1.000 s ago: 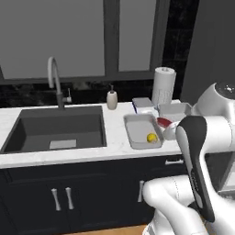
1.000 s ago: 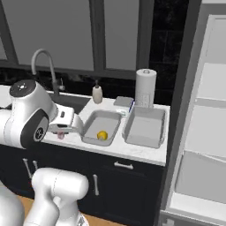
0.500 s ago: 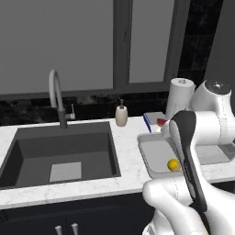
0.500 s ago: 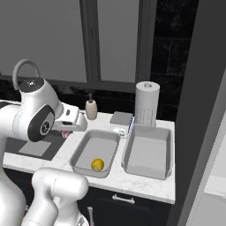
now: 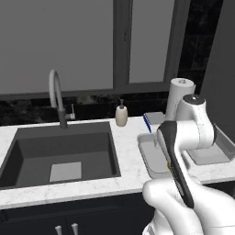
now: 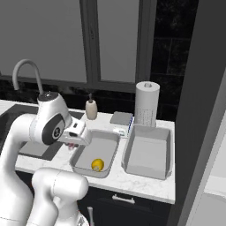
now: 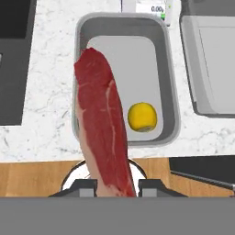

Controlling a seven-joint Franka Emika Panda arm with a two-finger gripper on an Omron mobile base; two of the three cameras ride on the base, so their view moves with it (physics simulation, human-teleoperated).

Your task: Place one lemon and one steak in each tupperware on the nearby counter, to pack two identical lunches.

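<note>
Closer rolls the base, and the steak (image 7: 102, 124), a long red strip, hangs pinched in the claw (image 7: 117, 187) over the left tupperware (image 7: 167, 64), beside its lemon (image 7: 142, 116). Right tupperware (image 6: 147, 155) on the desk (image 7: 50, 110) beyond sits unfilled: one lunch nearly packed.

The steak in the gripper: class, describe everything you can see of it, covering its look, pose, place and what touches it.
The steak is a long, thin, flat strip of raw-looking meat, dark red with pale streaks and a pinkish fatty edge on one side. The gripper is shut on its near end, and the strip reaches away from the fingers. It hangs above the left rim of the tupperware that holds a lemon, apart from both. Nothing but the gripper touches it.
</note>
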